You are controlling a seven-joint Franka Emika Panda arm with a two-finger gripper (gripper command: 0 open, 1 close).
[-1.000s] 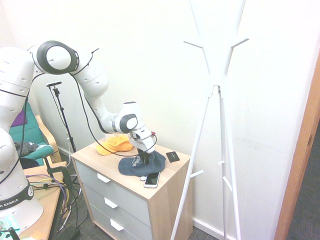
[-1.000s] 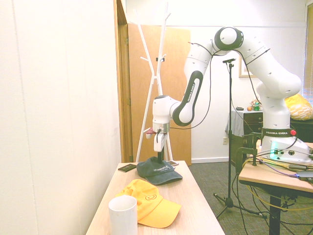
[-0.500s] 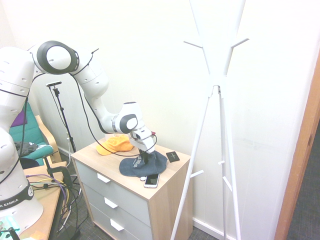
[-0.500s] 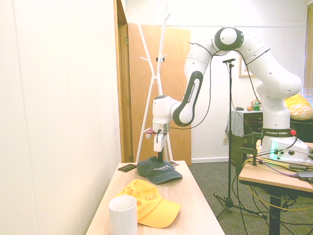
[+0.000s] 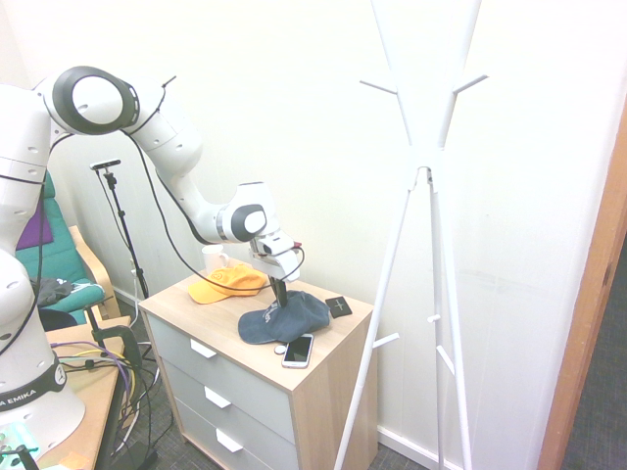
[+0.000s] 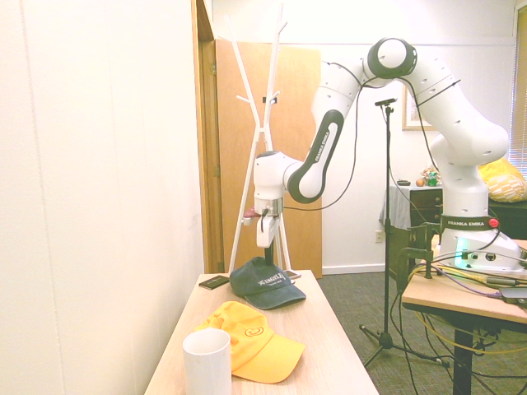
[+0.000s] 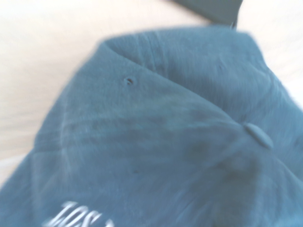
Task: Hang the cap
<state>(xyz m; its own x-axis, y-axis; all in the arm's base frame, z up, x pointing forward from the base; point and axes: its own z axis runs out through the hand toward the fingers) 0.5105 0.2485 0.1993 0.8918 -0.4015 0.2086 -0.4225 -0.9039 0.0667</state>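
The cap (image 5: 286, 317) has lifted at its crown, pinched by the risen jaws.

A: Where does the first outside camera sit?
B: High and well back, looking down at the bench (image 5: 323, 370) from its drawer side; the arm (image 5: 176, 162) comes in from the left, the coat stand (image 5: 419, 176) to the right of the tool.
A: And the second?
B: Low at the bench's (image 6: 329, 329) far end, facing along it toward the tool (image 6: 268, 257).
A: What do they share?
B: The bench top, arm and stand.
A: The wrist one?
B: Very close above the cap (image 7: 161, 142), blurred.
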